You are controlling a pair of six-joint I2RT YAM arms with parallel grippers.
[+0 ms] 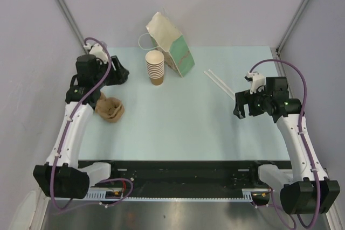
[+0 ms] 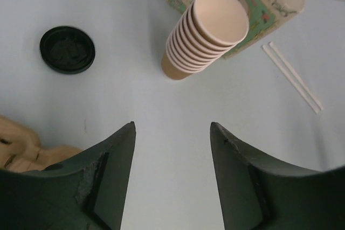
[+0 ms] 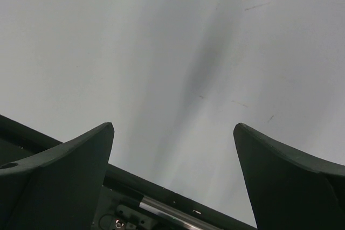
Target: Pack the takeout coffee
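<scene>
closest up in left wrist view: dark fingers of left gripper [image 2: 172,127], spread partway apart, nothing between them, hovering over pale table [image 2: 135,95]. same story for right gripper [image 3: 173,126] in its own view: fingers flung wide, empty, only bare tabletop below plus dark rail [image 3: 161,203] along near edge. from above: left gripper at far left of table, right gripper at right side, pointing inward, both touching nothing.

black lid [image 2: 67,49]: round, flat on table, sitting on no cup, upper left in left wrist view, well apart from the cups. not made out in top view.

stack of nested brown cups [image 1: 155,67]: upright, lidless, cream inside, just beside paper bag [image 1: 168,41] at far middle of table; touching or not, cannot tell. bag kraft with green printed side and white cord handle, tilted.

two white straws [image 1: 218,81]: side by side, flat on table, right of bag and apart from it; ends also at top edge of right wrist view.

brown pulp carrier [image 1: 110,107]: at left, just beside left arm; corner of it at lower left of left wrist view, near lid, not touching it.
</scene>
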